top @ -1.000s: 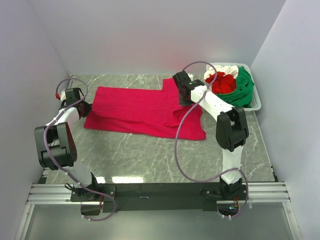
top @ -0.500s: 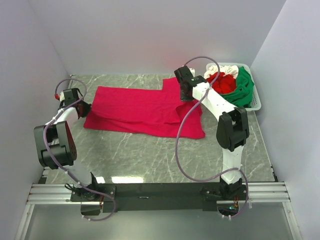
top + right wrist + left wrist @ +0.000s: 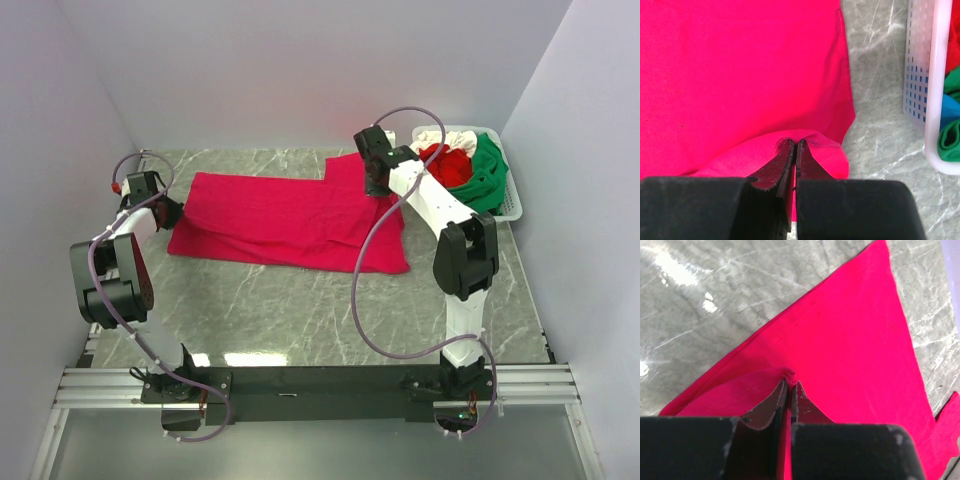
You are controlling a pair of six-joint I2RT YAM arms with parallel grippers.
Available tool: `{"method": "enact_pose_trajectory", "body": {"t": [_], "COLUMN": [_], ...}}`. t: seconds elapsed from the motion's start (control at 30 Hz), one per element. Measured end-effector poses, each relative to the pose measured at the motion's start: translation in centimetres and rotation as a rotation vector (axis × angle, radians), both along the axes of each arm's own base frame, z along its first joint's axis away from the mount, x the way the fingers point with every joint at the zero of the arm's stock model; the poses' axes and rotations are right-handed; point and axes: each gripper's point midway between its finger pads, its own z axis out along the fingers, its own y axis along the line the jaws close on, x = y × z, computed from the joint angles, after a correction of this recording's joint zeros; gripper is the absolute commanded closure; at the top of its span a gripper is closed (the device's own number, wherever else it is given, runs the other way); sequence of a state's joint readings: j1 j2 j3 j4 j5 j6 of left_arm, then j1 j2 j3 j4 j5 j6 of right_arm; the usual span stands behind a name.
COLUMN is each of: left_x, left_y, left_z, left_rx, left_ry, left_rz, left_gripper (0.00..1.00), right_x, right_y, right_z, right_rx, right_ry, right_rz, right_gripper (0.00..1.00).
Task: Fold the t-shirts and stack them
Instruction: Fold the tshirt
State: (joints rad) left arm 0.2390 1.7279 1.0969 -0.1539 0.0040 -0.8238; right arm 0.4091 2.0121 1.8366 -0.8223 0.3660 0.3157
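A large crimson-red t-shirt [image 3: 285, 218] lies spread across the marble table. My left gripper [image 3: 168, 213] is shut on its left edge; in the left wrist view the jaws [image 3: 789, 385] pinch a fold of the red cloth [image 3: 850, 340]. My right gripper [image 3: 377, 186] is shut on the shirt's far right edge; in the right wrist view the jaws [image 3: 794, 143] pinch a raised fold of the cloth [image 3: 740, 75]. More t-shirts, red [image 3: 448, 165], green [image 3: 487, 176] and white [image 3: 447, 136], lie bunched in the basket.
A white slotted plastic basket [image 3: 513, 204] stands at the back right, and its wall shows in the right wrist view [image 3: 920, 75]. Pale walls enclose the table on the left, back and right. Grey marble [image 3: 300, 310] lies in front of the shirt.
My right gripper has moved toward the back right with the cloth, drawing the shirt's right part flatter. The left gripper has hardly moved.
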Motion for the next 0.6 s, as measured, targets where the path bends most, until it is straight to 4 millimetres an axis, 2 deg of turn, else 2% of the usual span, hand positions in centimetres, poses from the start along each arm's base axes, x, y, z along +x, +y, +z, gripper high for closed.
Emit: {"method": "enact_pose_trajectory", "body": {"t": [0.1, 0.2, 0.23, 0.3, 0.33, 0.37, 0.43, 0.47, 0.53, 0.6], "left_x": [0.5, 0.9, 0.9, 0.9, 0.9, 0.9, 1.0, 0.9, 0.7, -0.3], "left_y": [0.1, 0.1, 0.1, 0.1, 0.1, 0.1, 0.2, 0.2, 0.3, 0.4], "left_z": [0.2, 0.1, 0.0, -0.2, -0.2, -0.2, -0.1, -0.1, 0.2, 0.5], "left_rx": [-0.001, -0.002, 0.001, 0.006, 0.008, 0.011, 0.013, 0.014, 0.023, 0.043], "left_ry": [-0.006, -0.005, -0.003, 0.002, 0.003, 0.003, 0.001, 0.001, -0.004, -0.005], "left_rz": [-0.004, -0.011, -0.016, -0.022, -0.024, -0.026, -0.025, -0.024, -0.018, -0.004], "left_gripper": [0.95, 0.75, 0.56, 0.36, 0.19, 0.12, 0.01, 0.01, 0.01, 0.01], "right_x": [0.4, 0.6, 0.7, 0.6, 0.6, 0.5, 0.5, 0.5, 0.5, -0.1], "right_y": [0.1, 0.2, 0.2, 0.2, 0.1, 0.1, 0.0, 0.0, -0.1, -0.3], "right_z": [-0.3, -1.2, -1.6, -2.1, -2.3, -2.3, -2.4, -2.3, -2.3, -2.2], "right_rx": [-0.001, -0.008, -0.011, -0.016, -0.019, -0.020, -0.020, -0.019, -0.018, -0.013], "right_ry": [0.004, 0.020, 0.027, 0.039, 0.044, 0.047, 0.048, 0.048, 0.045, 0.042], "right_rz": [-0.001, -0.001, -0.002, -0.001, -0.001, -0.002, -0.004, -0.006, -0.007, -0.006], "right_gripper": [1.00, 1.00, 1.00, 1.00, 0.99, 0.80, 0.56, 0.38, 0.29, 0.26]}}
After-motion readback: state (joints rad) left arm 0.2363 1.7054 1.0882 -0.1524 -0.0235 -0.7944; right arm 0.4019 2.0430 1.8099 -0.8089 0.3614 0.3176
